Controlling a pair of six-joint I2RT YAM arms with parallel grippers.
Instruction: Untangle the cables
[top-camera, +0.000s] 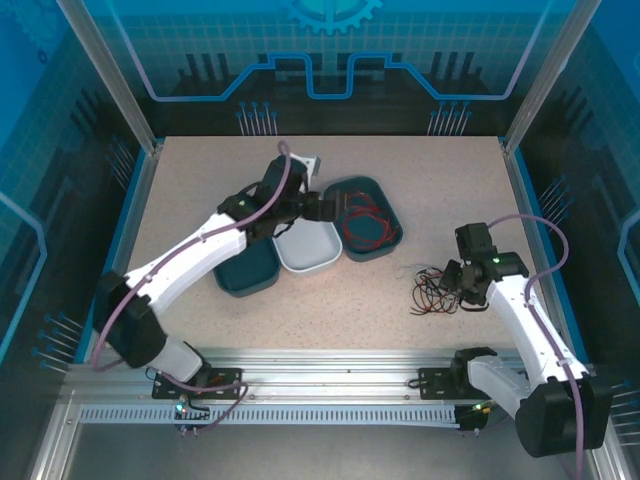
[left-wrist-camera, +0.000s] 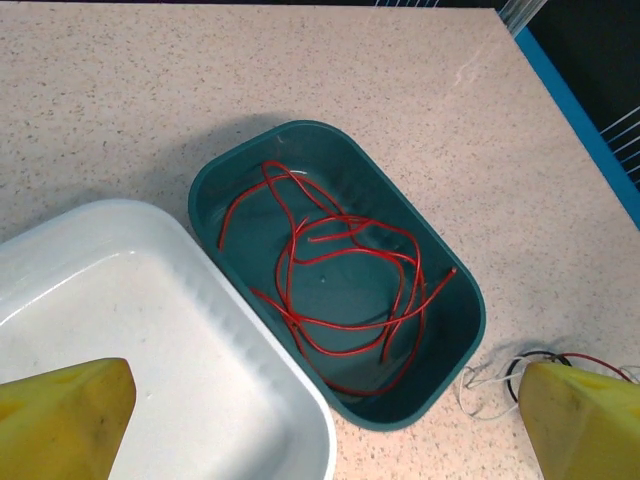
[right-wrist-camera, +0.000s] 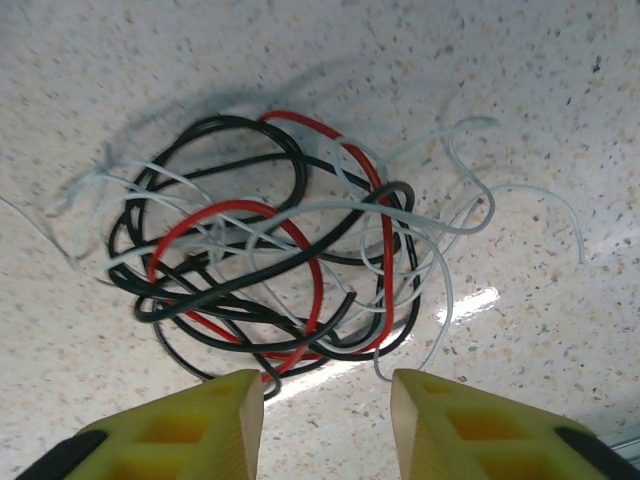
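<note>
A tangle of black, red and whitish cables (right-wrist-camera: 270, 260) lies on the speckled table at the right (top-camera: 437, 292). My right gripper (right-wrist-camera: 327, 400) hovers just at its near edge (top-camera: 452, 283), its yellow fingers (right-wrist-camera: 200, 430) apart with nothing between them. Loose red cables (left-wrist-camera: 340, 270) lie coiled in a teal tray (left-wrist-camera: 470, 300) at the back middle (top-camera: 385, 190). My left gripper (left-wrist-camera: 320, 420) hangs wide open and holds nothing, above the trays (top-camera: 325, 208). A bit of the tangle (left-wrist-camera: 500, 385) peeks out beside its right finger.
A white tray (top-camera: 307, 255) sits against the teal one, seen close in the left wrist view (left-wrist-camera: 150, 330). A second teal tray (top-camera: 245, 272) lies left of it, partly under the left arm. Blue rails border the table sides.
</note>
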